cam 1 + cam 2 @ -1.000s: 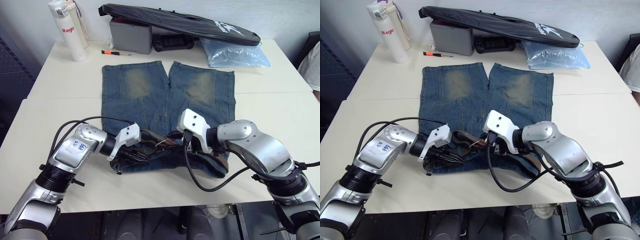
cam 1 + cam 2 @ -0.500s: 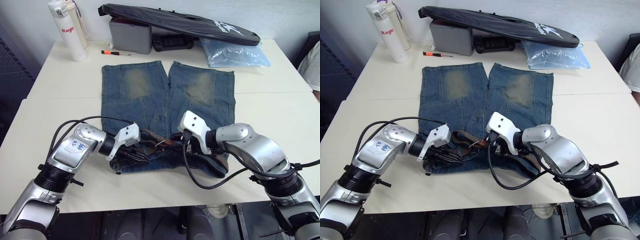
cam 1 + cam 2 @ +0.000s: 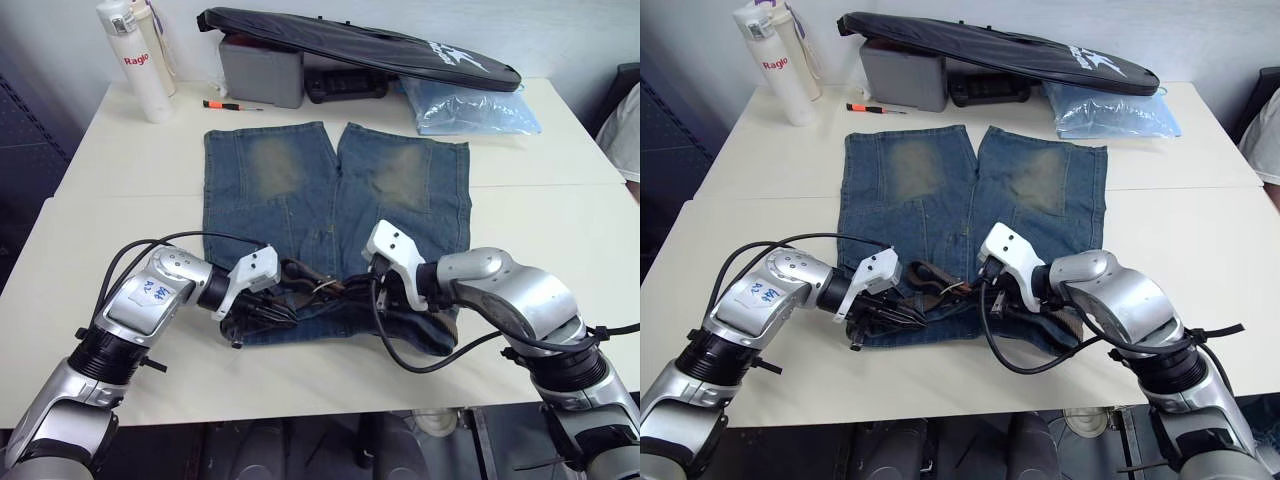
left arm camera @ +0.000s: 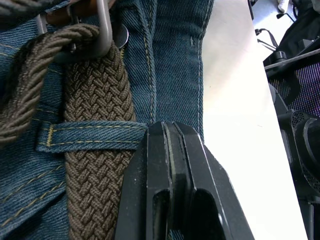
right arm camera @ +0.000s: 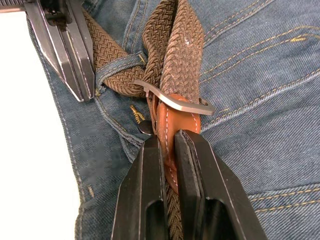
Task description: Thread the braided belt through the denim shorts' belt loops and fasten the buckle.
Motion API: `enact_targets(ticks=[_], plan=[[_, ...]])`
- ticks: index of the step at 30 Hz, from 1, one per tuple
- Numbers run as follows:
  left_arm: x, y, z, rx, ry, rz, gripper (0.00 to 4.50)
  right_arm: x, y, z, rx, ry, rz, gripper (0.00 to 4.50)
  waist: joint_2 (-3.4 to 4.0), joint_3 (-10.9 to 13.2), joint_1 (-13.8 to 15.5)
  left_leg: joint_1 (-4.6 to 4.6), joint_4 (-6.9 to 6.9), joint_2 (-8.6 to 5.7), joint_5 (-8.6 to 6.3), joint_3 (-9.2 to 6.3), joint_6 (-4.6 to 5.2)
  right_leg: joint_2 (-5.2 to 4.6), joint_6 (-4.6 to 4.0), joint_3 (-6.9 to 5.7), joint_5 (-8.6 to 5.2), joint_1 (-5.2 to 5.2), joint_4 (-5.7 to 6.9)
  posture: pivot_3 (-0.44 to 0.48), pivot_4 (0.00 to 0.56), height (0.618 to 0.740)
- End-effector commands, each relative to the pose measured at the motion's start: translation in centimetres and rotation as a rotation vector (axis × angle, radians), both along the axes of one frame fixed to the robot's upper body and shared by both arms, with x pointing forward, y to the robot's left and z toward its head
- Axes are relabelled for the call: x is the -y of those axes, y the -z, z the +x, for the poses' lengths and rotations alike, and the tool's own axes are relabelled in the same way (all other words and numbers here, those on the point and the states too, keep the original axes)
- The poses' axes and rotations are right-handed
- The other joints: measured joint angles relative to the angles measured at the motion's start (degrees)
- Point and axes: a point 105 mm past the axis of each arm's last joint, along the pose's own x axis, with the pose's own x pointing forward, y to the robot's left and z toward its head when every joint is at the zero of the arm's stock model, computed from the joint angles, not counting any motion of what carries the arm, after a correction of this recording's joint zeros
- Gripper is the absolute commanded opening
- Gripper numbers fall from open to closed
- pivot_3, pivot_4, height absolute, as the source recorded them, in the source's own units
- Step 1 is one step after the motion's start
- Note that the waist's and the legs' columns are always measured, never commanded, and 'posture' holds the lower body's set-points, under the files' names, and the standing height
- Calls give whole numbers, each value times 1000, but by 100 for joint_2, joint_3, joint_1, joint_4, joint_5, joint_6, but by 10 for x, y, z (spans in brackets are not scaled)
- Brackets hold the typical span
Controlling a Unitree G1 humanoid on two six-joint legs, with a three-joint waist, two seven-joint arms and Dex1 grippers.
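The denim shorts [image 3: 300, 190] lie flat on the table, waistband toward me. The braided belt [image 4: 95, 100] runs under a belt loop [image 4: 95, 136] and bunches at the waistband's middle [image 3: 310, 282]. My right gripper [image 5: 167, 137] is shut on the belt's tan leather tip, which pokes through the buckle [image 5: 175, 103]. My left gripper [image 4: 170, 127] is shut, and its tips rest on the waistband beside the belt loop, close to the shorts' left edge. No cloth shows between its fingers [image 5: 75, 55].
Along the table's far side stand a white bottle [image 3: 135, 55], a small screwdriver [image 3: 225, 104], a grey box [image 3: 262, 70], a long black bag [image 3: 360, 45] and a pale blue plastic bag [image 3: 470, 105]. A person's sleeve [image 3: 628, 130] shows at the right edge.
My right gripper has shifted slightly to the right and closed on the belt's tip. The left arm has stayed where it was.
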Motion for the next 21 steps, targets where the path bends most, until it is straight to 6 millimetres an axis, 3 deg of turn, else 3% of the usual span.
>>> enact_targets(ticks=[1,7,14,17,21], plan=[[0,-5,3,22,2,-4,0,0,-17,-5,-24,-4,91,10,0,0,1,0,0,0,0,0,0,0,0,0,0,0,0,0,150,740],[1,-4,4,23,5,-5,0,0,-17,-16,-212,0,243,10,0,0,3,0,-2,0,0,0,0,0,0,0,0,0,0,0,150,740],[2,-3,4,24,3,-3,0,14,-6,-14,-264,26,220,10,0,0,2,0,-2,0,-1,0,1,0,0,0,0,0,-2,0,150,740],[2,-2,4,23,4,-3,0,25,-10,5,-124,61,159,10,0,0,2,1,-2,0,-2,0,1,0,0,0,0,0,0,0,150,740],[1,0,2,18,-1,-2,0,44,-31,24,293,-42,-39,10,0,0,10,-1,-2,-1,-2,0,2,0,0,0,0,0,-3,0,150,740]])
